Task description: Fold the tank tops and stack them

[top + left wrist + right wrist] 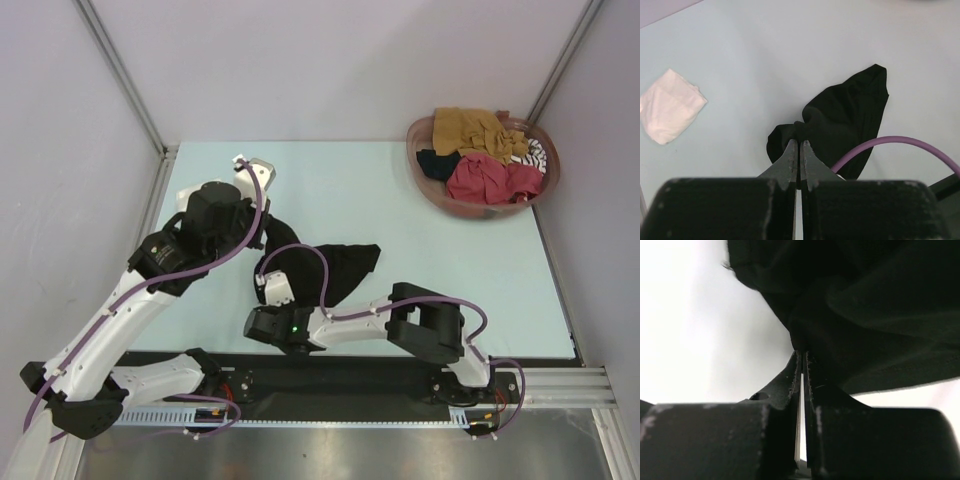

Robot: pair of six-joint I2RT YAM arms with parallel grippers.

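Observation:
A black tank top (348,264) lies crumpled on the pale table, between the two arms. My left gripper (799,143) is shut, its tips pinching a bunched edge of the black tank top (842,120). From the near side, my right gripper (802,356) is also shut on a gathered fold of the black tank top (865,305). In the top view the left gripper (262,238) and the right gripper (270,283) sit close together at the cloth's left end. A folded white tank top (256,168) rests at the back left, apart from both grippers, and shows as the white tank top (669,106) in the left wrist view.
A round reddish-brown basket (425,178) at the back right holds mustard-brown (468,128), red (482,180) and striped (535,155) garments. Grey walls close in the table on three sides. A purple cable (890,145) loops over the black cloth.

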